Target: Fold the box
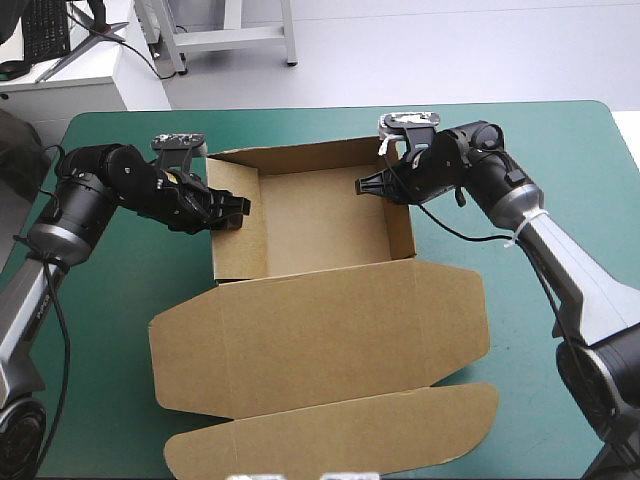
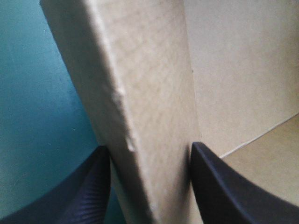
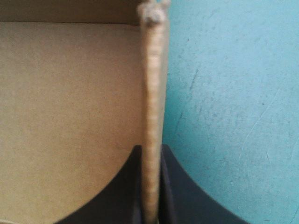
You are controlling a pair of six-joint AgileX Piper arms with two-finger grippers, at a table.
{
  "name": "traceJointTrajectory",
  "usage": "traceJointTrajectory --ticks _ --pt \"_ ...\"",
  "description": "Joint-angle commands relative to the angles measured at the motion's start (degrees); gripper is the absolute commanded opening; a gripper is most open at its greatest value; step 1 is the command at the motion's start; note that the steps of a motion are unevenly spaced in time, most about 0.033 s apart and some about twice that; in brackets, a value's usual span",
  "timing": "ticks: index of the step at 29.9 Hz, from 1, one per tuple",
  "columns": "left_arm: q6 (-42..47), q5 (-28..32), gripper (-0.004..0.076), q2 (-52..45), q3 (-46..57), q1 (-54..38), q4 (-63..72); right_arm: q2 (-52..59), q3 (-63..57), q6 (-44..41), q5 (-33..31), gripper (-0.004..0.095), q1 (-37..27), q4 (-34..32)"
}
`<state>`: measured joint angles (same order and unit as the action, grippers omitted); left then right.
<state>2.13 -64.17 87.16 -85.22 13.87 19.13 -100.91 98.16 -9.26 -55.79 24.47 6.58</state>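
Currently the brown cardboard box (image 1: pixel 310 330) sits mid-table on the teal-green cover (image 1: pixel 100 400) as an open tray, lid flat toward the near edge. Left gripper (image 1: pixel 232 208), black fins closing around the tray's left wall (image 2: pixel 149 116); right gripper (image 1: pixel 368 186) pinched tight on the right wall (image 3: pixel 152 93). Prob. both grips are to squeeze the doubled walls so the tucks seat & hold upright.

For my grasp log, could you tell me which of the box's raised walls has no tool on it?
The far wall, opposite the flat lid. The left tool is closing around the left wall, the right tool grips the right wall.
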Motion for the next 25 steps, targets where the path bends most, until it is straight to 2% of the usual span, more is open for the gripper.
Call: traceJointTrajectory --ticks 1,8,11,18,22,25 --pt "2.5 1.9 0.0364 -1.4 -1.7 0.2 -0.3 3.0 2.0 -1.3 2.5 0.0 -0.1 2.5" --pt "5.6 1.4 0.036 0.0 -1.7 0.2 -4.3 3.0 2.0 -2.0 0.6 0.0 -0.1 2.7" --pt "6.4 1.4 0.0324 0.8 -1.7 0.2 -5.0 3.0 2.0 -2.7 0.5 0.0 -0.1 2.9" --pt "6.4 1.9 0.0153 1.5 -1.7 0.2 -5.0 3.0 2.0 -2.7 0.1 0.0001 -0.1 3.3" --pt "5.8 2.3 -0.0006 1.5 -1.7 0.4 -5.5 3.0 2.0 -2.7 -0.4 0.0 -0.1 3.1" --pt "5.8 2.3 -0.001 1.5 -1.7 1.4 -8.1 3.0 2.0 -2.7 -0.5 0.0 -0.1 2.4"
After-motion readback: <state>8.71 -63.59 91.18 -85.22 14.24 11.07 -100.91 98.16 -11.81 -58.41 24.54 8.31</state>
